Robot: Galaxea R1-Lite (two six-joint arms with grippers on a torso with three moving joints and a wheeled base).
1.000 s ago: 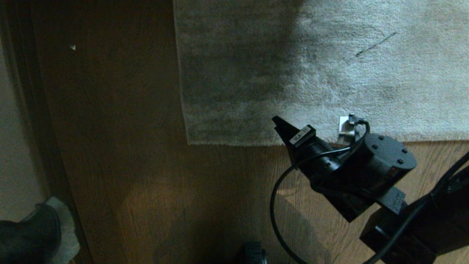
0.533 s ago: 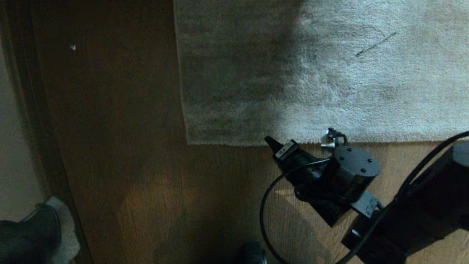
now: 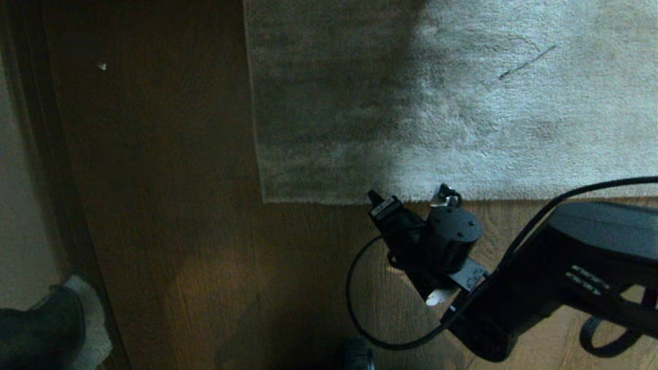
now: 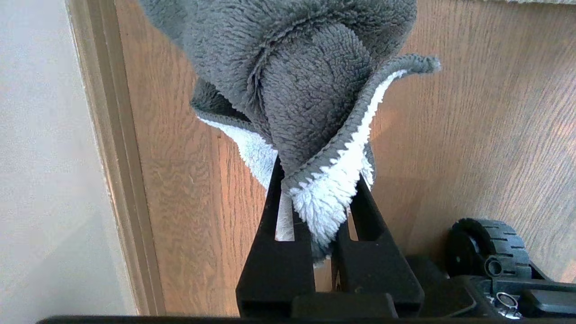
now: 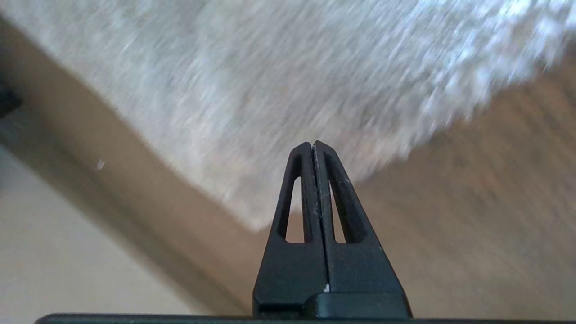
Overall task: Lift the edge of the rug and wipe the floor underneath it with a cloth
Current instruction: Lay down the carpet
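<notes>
Brown wood-grain floor (image 3: pixel 180 205) fills the left and bottom of the head view, with a dark baseboard (image 3: pixel 46 154) running down the far left edge and pale wall beyond it. The rug (image 3: pixel 462 103) spreads across the upper right, grey-beige and fuzzy, lying flat, its straight edge crossing mid-frame and its square corner sitting just left of centre.

Lower right, the right gripper (image 3: pixel 374 197) points its tip right at that rug edge; in its own wrist view the two black fingers (image 5: pixel 306 189) are pressed together with nothing between them.

The left gripper (image 4: pixel 315 198) shows in the left wrist view, clamped on the cloth (image 4: pixel 306 90), a fluffy grey rag with a white underside, bunched above the floor beside the baseboard. In the head view that cloth peeks in at the bottom left corner. A small black wheel (image 4: pixel 488 245) sits nearby.
</notes>
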